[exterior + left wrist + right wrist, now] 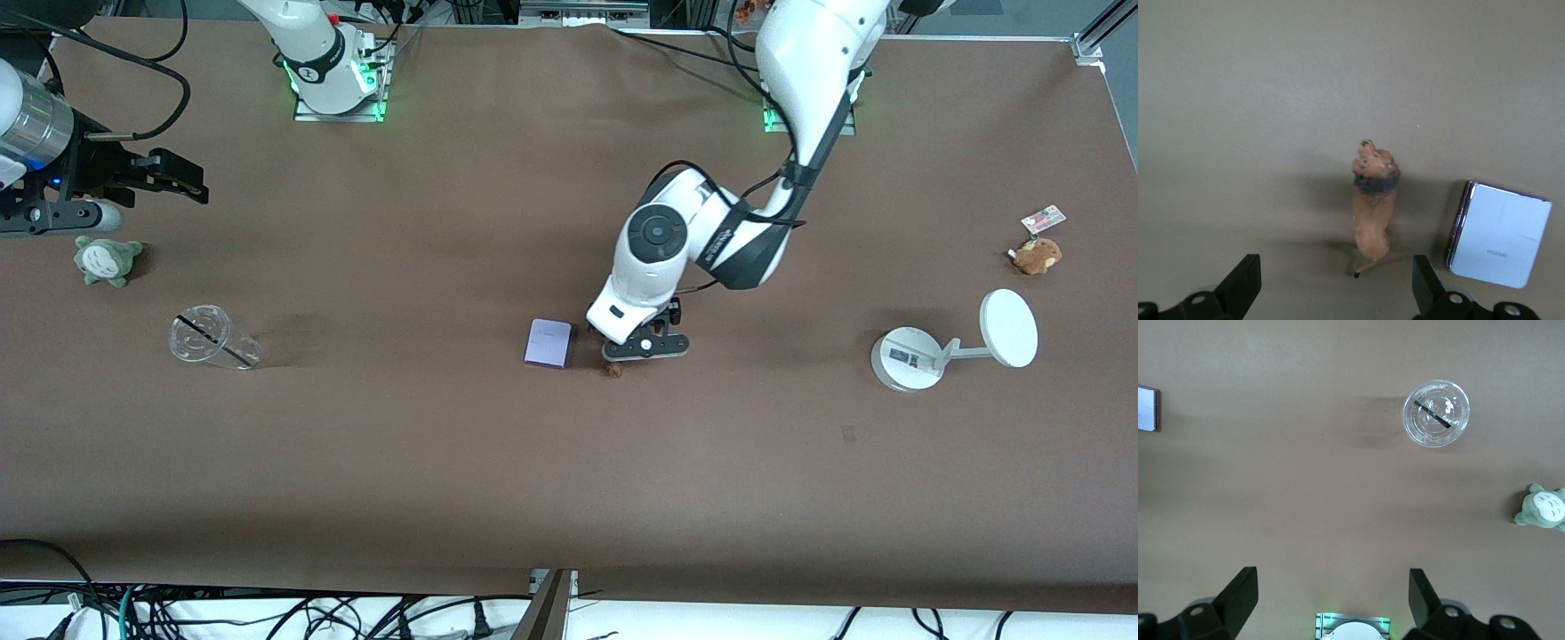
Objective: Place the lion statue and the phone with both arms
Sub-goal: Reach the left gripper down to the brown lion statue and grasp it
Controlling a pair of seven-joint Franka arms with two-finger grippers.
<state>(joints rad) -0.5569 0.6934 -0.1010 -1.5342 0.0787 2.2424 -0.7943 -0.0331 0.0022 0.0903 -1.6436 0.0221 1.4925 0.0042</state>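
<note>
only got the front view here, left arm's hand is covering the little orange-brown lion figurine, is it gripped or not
Observer: Not gripped. In the left wrist view the left gripper is open, and the orange-brown lion figurine stands free on the brown table, ahead of the fingertips.
Operator: which way is the lion facing
Observer: Its dark-maned head points away from the fingers, its thin tail toward them.
Operator: is the phone touching it
Observer: No. The flat lavender-white phone lies beside the lion with bare table between them.
Operator: right hand open or shut
Observer: The right gripper is open, holding nothing, over bare table, with the clear plastic cup in its view.
</note>
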